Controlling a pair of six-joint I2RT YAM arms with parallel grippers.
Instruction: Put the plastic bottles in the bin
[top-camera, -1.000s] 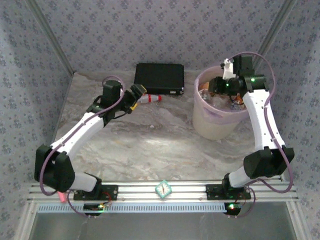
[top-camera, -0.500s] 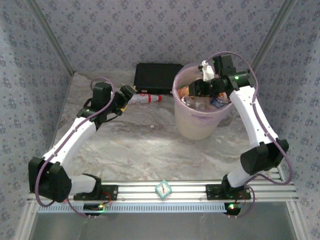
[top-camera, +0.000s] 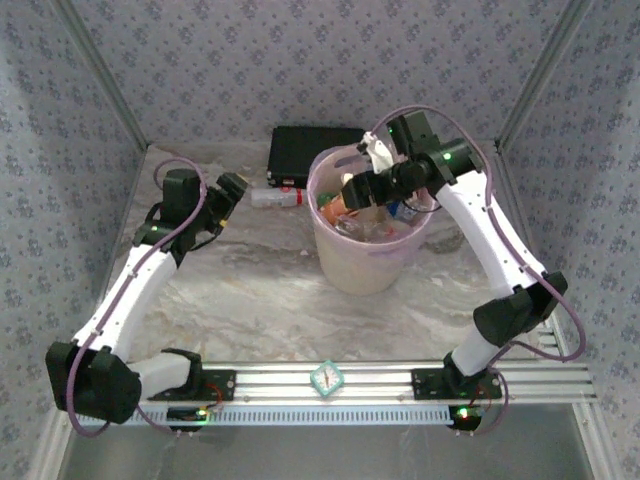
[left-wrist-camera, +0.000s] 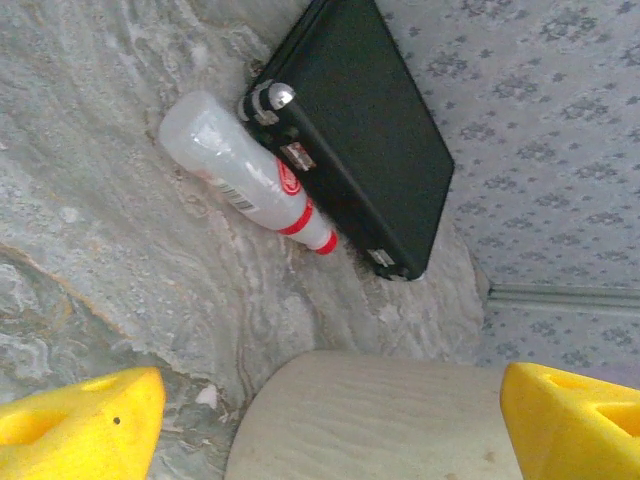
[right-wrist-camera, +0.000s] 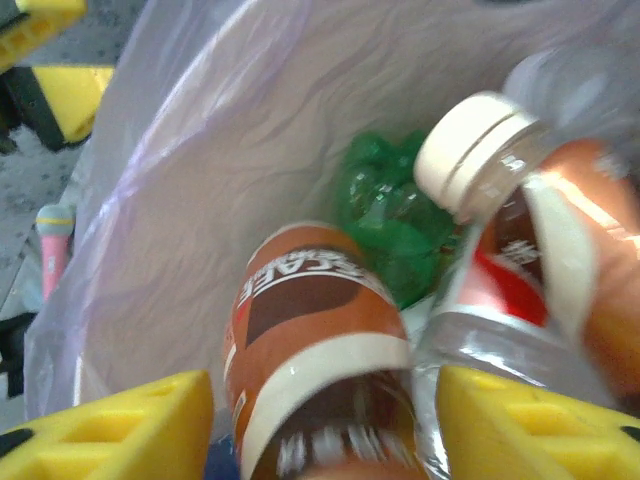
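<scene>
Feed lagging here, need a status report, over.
Left gripper open, empty. Right gripper open over the bin, orange-brown bottle between its fingers. One red-capped bottle on table, beside the black case.

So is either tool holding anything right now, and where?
The left tool holds nothing, its fingers open. A brown bottle sits between the right tool's fingers over the bin; whether it is gripped cannot be told.

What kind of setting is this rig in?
Probably a staged lab test cell, not a real room: patterned cloth walls on a metal frame, a marble-look tabletop, and an aluminium mounting rail along the near edge.
</scene>
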